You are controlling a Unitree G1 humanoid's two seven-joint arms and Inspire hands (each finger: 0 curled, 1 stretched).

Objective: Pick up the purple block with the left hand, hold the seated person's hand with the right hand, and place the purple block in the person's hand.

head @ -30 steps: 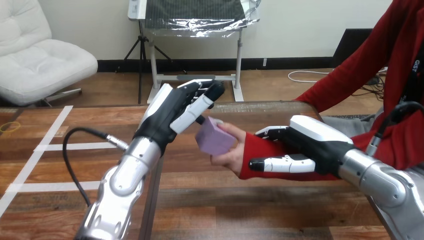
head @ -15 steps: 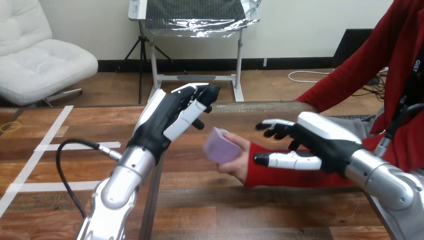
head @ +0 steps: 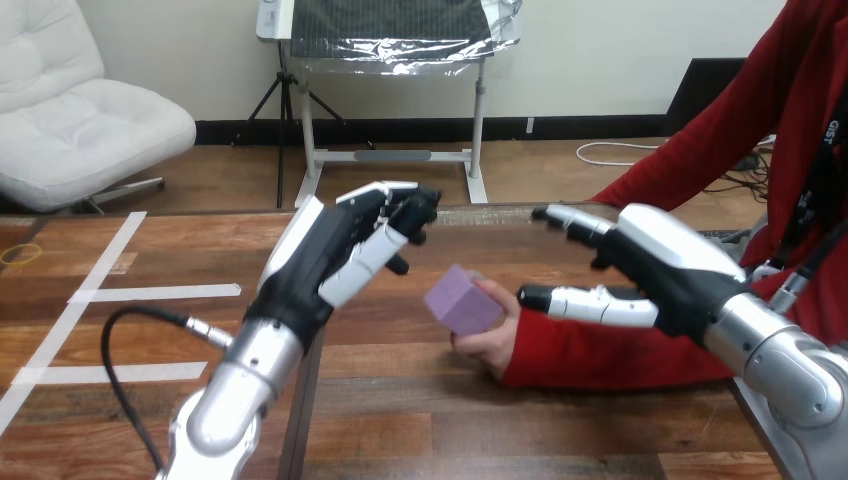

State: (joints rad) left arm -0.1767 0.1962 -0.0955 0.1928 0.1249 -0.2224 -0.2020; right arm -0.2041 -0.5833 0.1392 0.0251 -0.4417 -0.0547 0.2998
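The purple block [head: 463, 300] lies in the person's hand [head: 497, 337], which rests low over the middle of the wooden table [head: 420, 420] with its fingers round the block. My left hand [head: 340, 255] hangs to the left of the block, apart from it, fingers relaxed and holding nothing. My right hand [head: 660, 265] hovers open above the person's red sleeve [head: 610, 355]. Its fingers [head: 568, 218] stretch out over the wrist and its thumb [head: 590, 303] sits just above the sleeve, with nothing curled round the arm.
White tape lines [head: 100, 293] cross the table's left part. A black cable [head: 130, 330] loops beside my left forearm. A small yellow ring [head: 15, 253] lies at the far left edge. A seam [head: 300, 430] runs down the tabletop under my left arm.
My right hand has let go of the person's wrist and risen above the sleeve. My left hand is now farther from the block. The person's hand has shifted right with the block.
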